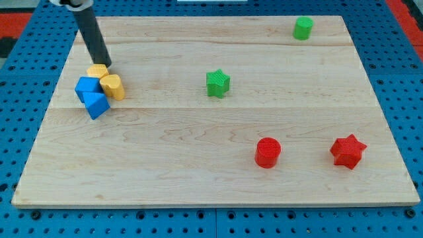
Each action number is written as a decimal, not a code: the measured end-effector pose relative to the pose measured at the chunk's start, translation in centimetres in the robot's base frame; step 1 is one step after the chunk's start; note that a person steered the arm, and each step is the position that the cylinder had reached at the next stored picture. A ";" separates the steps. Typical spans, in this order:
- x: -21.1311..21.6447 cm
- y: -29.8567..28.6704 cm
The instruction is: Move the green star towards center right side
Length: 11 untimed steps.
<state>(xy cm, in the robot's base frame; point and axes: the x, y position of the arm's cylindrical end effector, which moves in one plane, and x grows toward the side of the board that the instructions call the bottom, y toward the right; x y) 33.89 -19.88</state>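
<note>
My tip (106, 65) — a bare rod, no pincer to part or close — touches the yellow blocks (107, 79) near the board's (198, 185) left edge. The green star (217, 83) sits centrally, bare wood rightward. Two each — blue, yellow, green, red.

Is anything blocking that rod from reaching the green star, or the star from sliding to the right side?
Nothing visible. My tip sits by the yellow blocks; bare board lies between it and the green star, and beyond to the right edge.

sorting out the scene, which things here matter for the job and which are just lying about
Job: green star near the board's middle; my tip far off at the view's left, by the yellow blocks.

Lying about: green cylinder, red cylinder, red star, yellow blocks, blue blocks.
</note>
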 end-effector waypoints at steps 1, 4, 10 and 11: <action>1.3 3.8; 2.7 17.0; 7.3 28.9; 5.9 31.2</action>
